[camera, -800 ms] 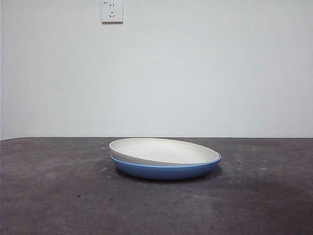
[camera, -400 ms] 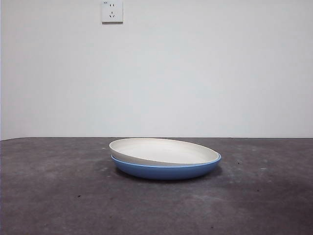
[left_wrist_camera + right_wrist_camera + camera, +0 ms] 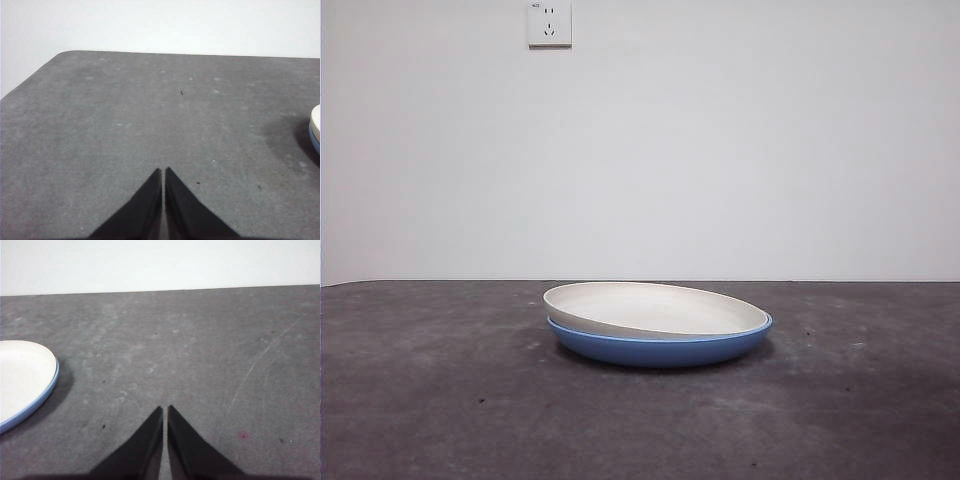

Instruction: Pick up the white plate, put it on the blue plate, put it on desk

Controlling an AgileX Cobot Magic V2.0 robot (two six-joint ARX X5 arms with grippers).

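Note:
The white plate [image 3: 650, 308] lies inside the blue plate [image 3: 660, 348], tilted a little so its left rim sits higher, in the middle of the desk [image 3: 440, 400]. Neither arm shows in the front view. In the left wrist view my left gripper [image 3: 163, 171] is shut over bare desk, holding nothing, with the stacked plates' edge [image 3: 315, 127] off to one side. My right gripper [image 3: 165, 409] is shut and holds nothing, and the white plate [image 3: 22, 377] with the blue plate's rim [image 3: 35, 407] under it lies apart from it.
A white wall with a power socket [image 3: 549, 23] stands behind the desk. The desk's rounded far corner [image 3: 65, 54] shows in the left wrist view. A faint scratch [image 3: 260, 362] marks the desk on the right arm's side.

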